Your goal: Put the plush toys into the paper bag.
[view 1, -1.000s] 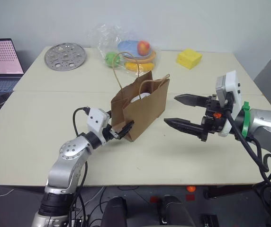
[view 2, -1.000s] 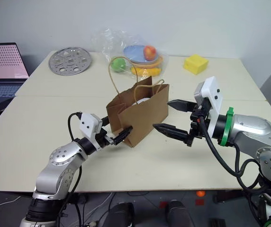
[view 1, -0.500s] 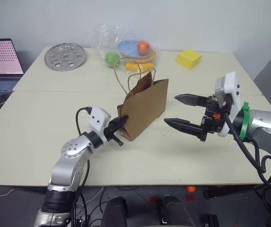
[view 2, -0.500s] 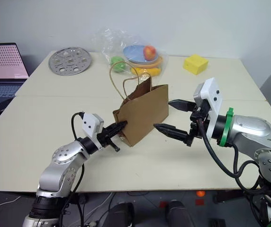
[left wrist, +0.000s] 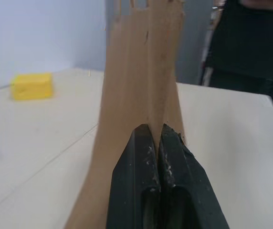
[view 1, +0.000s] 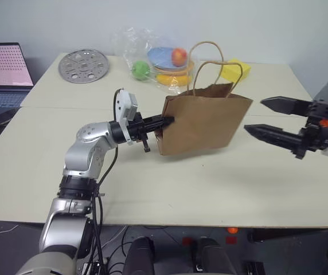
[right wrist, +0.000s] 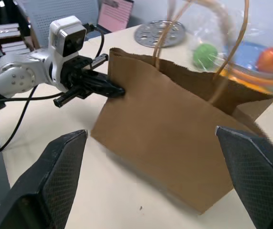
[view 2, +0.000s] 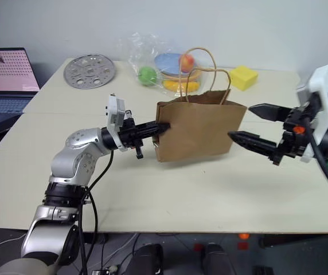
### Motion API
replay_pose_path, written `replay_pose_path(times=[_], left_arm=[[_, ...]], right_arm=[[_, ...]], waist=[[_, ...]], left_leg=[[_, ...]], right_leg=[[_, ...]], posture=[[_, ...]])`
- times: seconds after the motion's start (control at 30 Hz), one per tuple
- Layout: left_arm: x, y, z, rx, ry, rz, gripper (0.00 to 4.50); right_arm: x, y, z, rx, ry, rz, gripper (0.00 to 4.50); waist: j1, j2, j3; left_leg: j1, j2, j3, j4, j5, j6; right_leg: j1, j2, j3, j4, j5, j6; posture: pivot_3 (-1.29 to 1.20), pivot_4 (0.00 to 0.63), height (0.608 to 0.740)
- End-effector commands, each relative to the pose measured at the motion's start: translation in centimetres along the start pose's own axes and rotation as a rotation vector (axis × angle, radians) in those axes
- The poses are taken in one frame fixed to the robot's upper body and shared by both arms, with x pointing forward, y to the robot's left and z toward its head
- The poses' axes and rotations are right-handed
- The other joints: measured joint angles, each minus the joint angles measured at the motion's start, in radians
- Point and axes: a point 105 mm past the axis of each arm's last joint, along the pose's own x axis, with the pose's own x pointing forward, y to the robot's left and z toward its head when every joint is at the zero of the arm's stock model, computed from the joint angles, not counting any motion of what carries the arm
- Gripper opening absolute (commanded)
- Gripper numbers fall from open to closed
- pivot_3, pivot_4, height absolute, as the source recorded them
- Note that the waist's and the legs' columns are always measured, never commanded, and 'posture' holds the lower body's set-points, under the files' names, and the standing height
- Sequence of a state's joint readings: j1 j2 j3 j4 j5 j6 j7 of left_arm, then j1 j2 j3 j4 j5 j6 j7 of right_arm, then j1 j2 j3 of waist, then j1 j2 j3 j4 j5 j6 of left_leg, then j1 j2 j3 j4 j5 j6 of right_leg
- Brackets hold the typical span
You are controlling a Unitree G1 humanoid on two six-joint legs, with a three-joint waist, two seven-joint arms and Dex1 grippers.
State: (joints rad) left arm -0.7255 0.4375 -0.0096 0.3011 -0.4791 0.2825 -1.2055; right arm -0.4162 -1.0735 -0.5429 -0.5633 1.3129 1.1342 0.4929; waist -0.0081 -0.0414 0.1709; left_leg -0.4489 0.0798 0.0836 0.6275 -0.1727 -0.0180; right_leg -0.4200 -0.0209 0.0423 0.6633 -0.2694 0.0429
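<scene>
Your left end effector [view 1: 165,121] is pinched shut on the paper bag's [view 1: 207,123] side edge, mid-table [view 1: 49,143], with the bag's base partly raised. Keep that hold level. Your right end effector [view 1: 269,118] hangs wide open beside it, ready to steady the far side.

matt brown paper bag [view 1: 204,123], glossy clear plastic bag [view 1: 147,51], perforated metal disc [view 1: 84,58], smooth matt cream table [view 1: 152,183].

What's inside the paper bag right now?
Cannot tell: the paper bag, pinched at its side edge by the left gripper, shows brown walls and handles; its inside is hidden.
</scene>
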Motion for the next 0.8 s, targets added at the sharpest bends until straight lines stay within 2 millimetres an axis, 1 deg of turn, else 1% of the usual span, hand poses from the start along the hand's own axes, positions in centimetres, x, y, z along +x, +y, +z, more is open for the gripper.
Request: replay_pose_path(times=[0.03,0.13,0.23,0.3,0.4,0.5,0.63,0.7,0.8], left_arm=[[1.4,-0.8,-0.2,0.001,0.017,-0.240,0.03],[2.2,-1.0,-1.8,-0.009,0.072,-0.355,0.03],[3.1,-0.8,-3.0,0.027,0.116,-0.386,0.03],[4.0,-0.4,-2.8,0.043,0.103,-0.370,0.03],[4.7,0.2,-2.2,0.073,0.092,-0.348,0.03],[4.7,0.2,-2.4,0.087,0.112,-0.364,0.03],[4.2,0.0,-2.6,0.074,0.136,-0.379,0.88],[3.8,0.1,-2.3,0.074,0.132,-0.373,1.54],[3.8,0.1,-2.2,0.073,0.132,-0.374,2.47]], right_arm=[[-2.6,-0.7,1.2,0.011,-0.013,-0.078,4.50],[-3.6,-0.9,0.3,0.033,0.023,-0.131,4.50],[-4.1,-0.6,-0.7,0.054,0.053,-0.152,4.50],[-4.5,-0.6,-0.9,0.059,0.054,-0.166,4.50],[-4.2,0.0,-1.0,0.040,0.068,-0.160,4.50],[-3.9,0.3,-1.0,0.033,0.071,-0.150,4.50],[-4.0,-0.1,-1.2,0.035,0.071,-0.164,4.50],[-4.1,-0.4,-1.3,0.036,0.073,-0.170,4.50],[-4.2,-0.6,-1.4,0.034,0.074,-0.172,4.50]], waist=[[0.004,0.000,0.000],[0.007,0.000,0.000],[0.007,0.000,0.000],[0.006,0.000,0.000],[0.005,0.000,0.000],[0.001,0.000,0.000],[0.001,0.000,0.000],[0.001,0.000,0.000],[0.001,0.000,0.000]], left_leg=[[-0.001,0.000,-0.001,0.000,0.000,0.000],[-0.003,0.000,-0.002,0.000,0.000,0.001],[-0.003,-0.001,-0.002,0.001,-0.001,0.001],[-0.003,-0.001,-0.002,0.001,-0.001,0.001],[-0.004,-0.001,-0.002,0.002,-0.001,0.001],[-0.003,-0.001,-0.002,0.002,-0.001,0.001],[-0.003,-0.001,-0.002,0.002,-0.001,0.001],[-0.003,-0.001,-0.002,0.002,-0.001,0.001],[-0.003,-0.001,-0.002,0.002,-0.001,0.001]], right_leg=[[0.000,0.000,-0.001,0.000,0.000,0.000],[0.000,0.001,-0.002,-0.002,0.000,0.000],[0.000,0.000,-0.001,-0.003,0.000,0.001],[0.000,0.000,-0.001,-0.002,0.001,0.002],[0.000,0.000,-0.001,-0.002,0.002,0.003],[0.000,0.001,-0.001,-0.002,0.002,0.004],[0.000,0.001,-0.001,-0.002,0.002,0.004],[0.000,0.001,-0.001,-0.002,0.002,0.004],[0.000,0.001,-0.001,-0.001,0.002,0.004]], posture=[[0.00,0.150,0.740],[0.00,0.150,0.740],[0.00,0.150,0.740],[0.00,0.150,0.740],[0.00,0.150,0.740],[0.00,0.150,0.740],[0.00,0.150,0.740],[0.00,0.150,0.740],[0.00,0.150,0.740]])
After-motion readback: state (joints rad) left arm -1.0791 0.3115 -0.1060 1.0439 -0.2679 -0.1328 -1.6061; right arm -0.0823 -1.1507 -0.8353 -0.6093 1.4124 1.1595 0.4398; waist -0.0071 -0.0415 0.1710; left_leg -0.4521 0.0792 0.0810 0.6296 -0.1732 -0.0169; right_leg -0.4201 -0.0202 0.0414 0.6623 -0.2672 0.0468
